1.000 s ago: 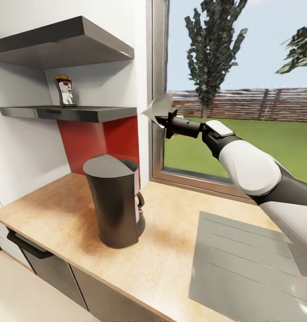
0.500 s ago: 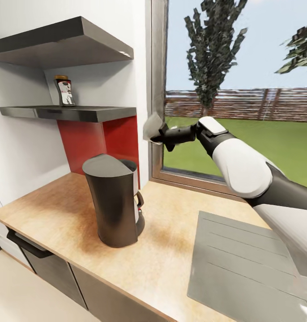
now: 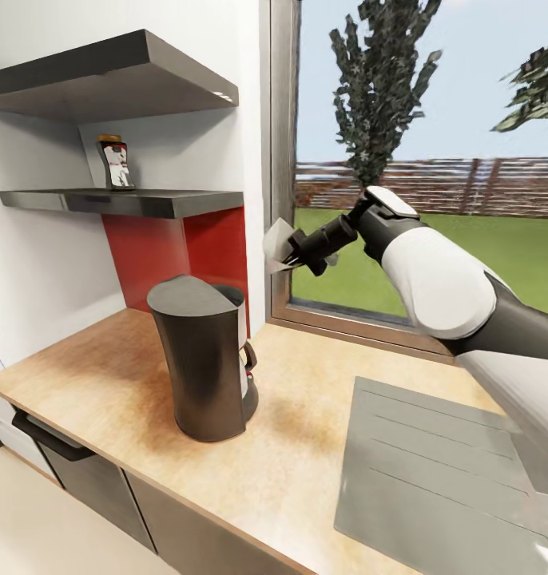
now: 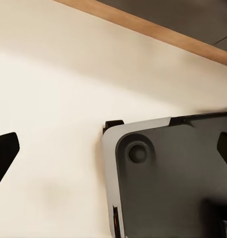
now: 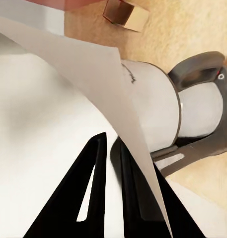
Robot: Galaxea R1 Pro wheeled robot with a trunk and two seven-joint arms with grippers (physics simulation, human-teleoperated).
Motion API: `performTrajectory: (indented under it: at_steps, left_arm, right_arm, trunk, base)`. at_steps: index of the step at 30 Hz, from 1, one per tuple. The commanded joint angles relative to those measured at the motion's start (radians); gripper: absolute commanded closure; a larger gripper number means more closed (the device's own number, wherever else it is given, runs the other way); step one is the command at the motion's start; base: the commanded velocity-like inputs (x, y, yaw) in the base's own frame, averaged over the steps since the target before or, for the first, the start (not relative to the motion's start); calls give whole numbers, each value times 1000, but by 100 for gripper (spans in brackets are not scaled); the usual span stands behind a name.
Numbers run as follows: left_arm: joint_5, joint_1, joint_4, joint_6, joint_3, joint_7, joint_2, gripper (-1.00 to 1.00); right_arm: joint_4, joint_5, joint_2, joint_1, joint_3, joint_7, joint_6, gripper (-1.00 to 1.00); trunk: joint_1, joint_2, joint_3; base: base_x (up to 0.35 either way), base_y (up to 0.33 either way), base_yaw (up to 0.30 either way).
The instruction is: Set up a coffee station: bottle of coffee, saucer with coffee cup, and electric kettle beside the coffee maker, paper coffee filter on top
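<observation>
Bright daylight enters through my window (image 3: 434, 160); the coffee maker (image 3: 204, 359) casts a soft shadow on the tabletop (image 3: 306, 447). Renders sharp; close paper filter (image 5: 53, 124) slightly blurred.

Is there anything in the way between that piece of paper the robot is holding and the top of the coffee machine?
No. In the head view, only open air separates the filter, held in the right gripper, from the coffee maker lid below.
</observation>
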Motion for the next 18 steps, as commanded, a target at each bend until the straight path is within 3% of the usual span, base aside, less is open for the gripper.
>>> performTrajectory:
  at_steps: [1, 4, 9, 14, 18]
  left_arm:
    - [-5, -1, 1, -2, 8, -5, 0, -100]
    - [-5, -1, 1, -2, 8, -5, 0, -100]
    - [-5, -1, 1, -2, 8, -5, 0, -100]
    - [-5, -1, 1, -2, 8, -5, 0, -100]
    - [-5, -1, 1, -2, 8, -5, 0, -100]
  right_arm:
    - [-5, -57, 0, -11, 0, -76, -17, 100]
    - [-25, -173, 0, -36, 0, -258, -109, 100]
    - [-87, -304, 0, -51, 0, -474, -229, 100]
    - [-129, -421, 0, -54, 0, -599, -291, 100]
    - [-136, -467, 0, -54, 0, -642, -306, 100]
  trunk:
    - [1, -2, -2]
    - [1, -2, -2]
    - [1, -2, -2]
    - [1, -2, -2]
    - [1, -2, -2]
  base:
    - [0, 0, 0]
    - [0, 0, 0]
    - [0, 0, 0]
    - [0, 0, 0]
    - [0, 0, 0]
